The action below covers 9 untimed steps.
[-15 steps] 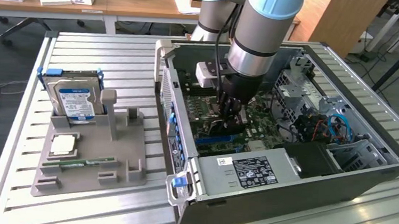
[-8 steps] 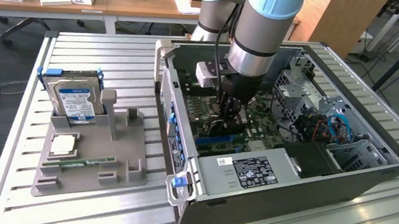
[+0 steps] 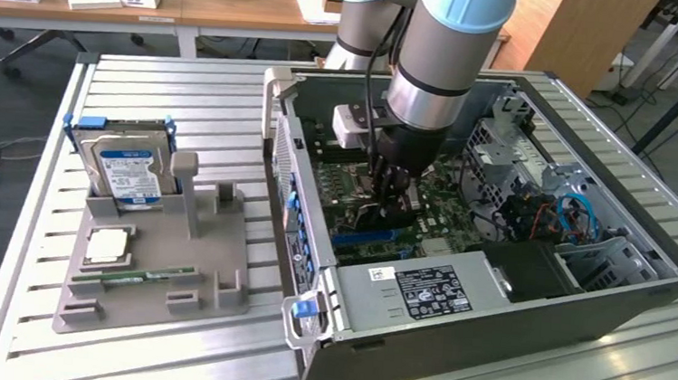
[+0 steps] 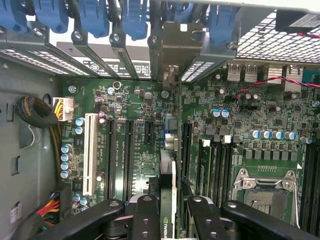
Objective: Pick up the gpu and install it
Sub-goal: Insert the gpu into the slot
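From my remote seat, starting at the left edge of the table point(image 3: 177, 87), I see a gray fixture point(image 3: 206, 261) lying flat. A hard drive point(image 3: 129, 169) stands upright in its far-left corner. Nearer the front edge a processor point(image 3: 107, 246) lies flat, and a memory stick point(image 3: 139, 276) sits just beside it. To the right, across a strip of bare table from the fixture, an open computer case point(image 3: 621, 303) takes up the right half of the table. Its power supply point(image 3: 422, 287) is at the near end. The arm point(image 3: 440, 62) reaches straight down into the case over the motherboard point(image 4: 235, 130). On the wrist view my black fingers point(image 4: 145, 220) are closed on the gpu point(image 4: 168, 175), one on each face. The card stands on edge between them. It lines up with the long black expansion slots point(image 4: 127, 155), and its metal bracket end reaches the rear slot openings under the blue latches point(image 4: 135, 17). I cannot tell whether its edge connector is seated in a slot or just above it.
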Available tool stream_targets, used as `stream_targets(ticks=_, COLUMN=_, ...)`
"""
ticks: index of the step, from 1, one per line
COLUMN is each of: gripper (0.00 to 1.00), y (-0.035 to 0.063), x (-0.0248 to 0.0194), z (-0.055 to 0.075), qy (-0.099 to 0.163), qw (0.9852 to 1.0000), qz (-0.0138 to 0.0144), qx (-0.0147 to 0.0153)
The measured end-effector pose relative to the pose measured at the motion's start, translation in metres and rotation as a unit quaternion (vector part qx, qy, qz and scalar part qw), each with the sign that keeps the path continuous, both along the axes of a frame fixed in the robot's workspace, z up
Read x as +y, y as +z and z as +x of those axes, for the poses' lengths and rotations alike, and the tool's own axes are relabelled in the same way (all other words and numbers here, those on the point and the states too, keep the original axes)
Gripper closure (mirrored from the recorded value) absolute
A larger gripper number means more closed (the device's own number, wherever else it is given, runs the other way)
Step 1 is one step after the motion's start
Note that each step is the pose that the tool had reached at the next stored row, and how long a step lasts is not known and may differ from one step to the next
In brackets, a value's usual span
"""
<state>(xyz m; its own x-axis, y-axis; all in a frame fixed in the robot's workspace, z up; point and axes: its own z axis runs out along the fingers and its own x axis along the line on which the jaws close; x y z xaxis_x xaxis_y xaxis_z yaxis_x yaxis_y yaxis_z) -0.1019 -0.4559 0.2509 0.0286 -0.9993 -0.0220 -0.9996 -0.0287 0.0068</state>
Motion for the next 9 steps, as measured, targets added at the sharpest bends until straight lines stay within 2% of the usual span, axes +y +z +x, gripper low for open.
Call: stream_targets(ticks=9, gripper=0.74, y=0.0001, x=-0.0009, z=0.0001, qy=-0.002, qw=1.0, qz=0.0, qx=0.0002)
